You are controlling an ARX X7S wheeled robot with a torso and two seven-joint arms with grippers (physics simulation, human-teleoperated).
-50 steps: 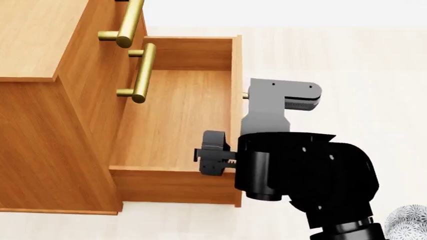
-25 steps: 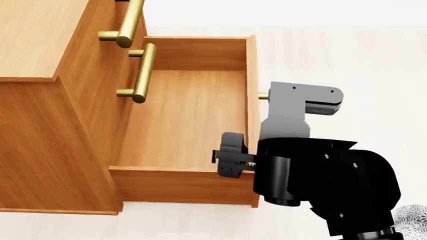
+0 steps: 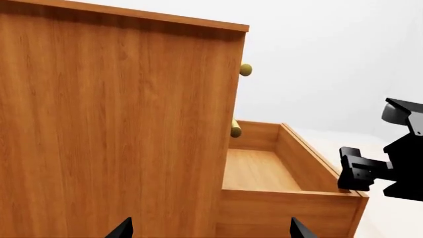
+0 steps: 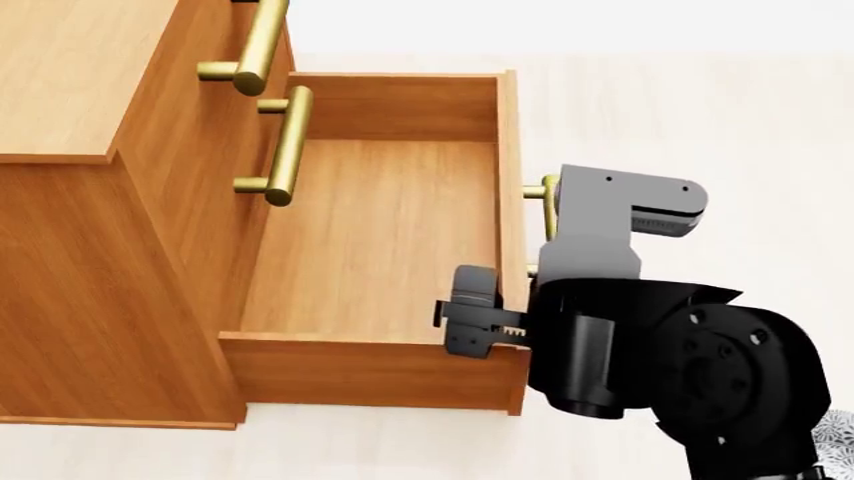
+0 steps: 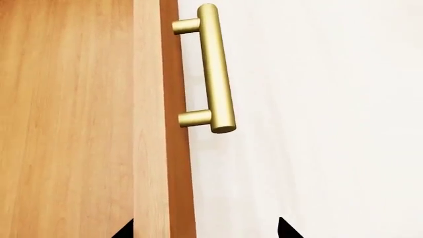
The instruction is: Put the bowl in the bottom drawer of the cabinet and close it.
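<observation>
The cabinet point(image 4: 80, 200) fills the left of the head view. Its bottom drawer point(image 4: 374, 240) is pulled out and holds nothing. My right gripper point(image 4: 514, 315) is open at the drawer's front panel: one finger point(image 4: 474, 310) is inside the box and the panel edge point(image 5: 155, 148) stands between the fingertips. The brass handle point(image 5: 215, 69) lies ahead of the fingertips, untouched. Only a sliver of the bowl point(image 4: 842, 430) shows at the bottom right edge of the head view. My left gripper point(image 3: 208, 233) is open and faces the cabinet's side wall point(image 3: 119, 129).
Two upper drawer fronts with brass handles point(image 4: 283, 145) overhang the open drawer's back. Pale floor point(image 4: 721, 110) spreads to the right of the cabinet. In the left wrist view the right arm point(image 3: 377, 168) hangs at the drawer's front corner.
The bottom drawer has slid further out, to the right in the head view. My right arm has moved right with it and now covers most of the bowl.
</observation>
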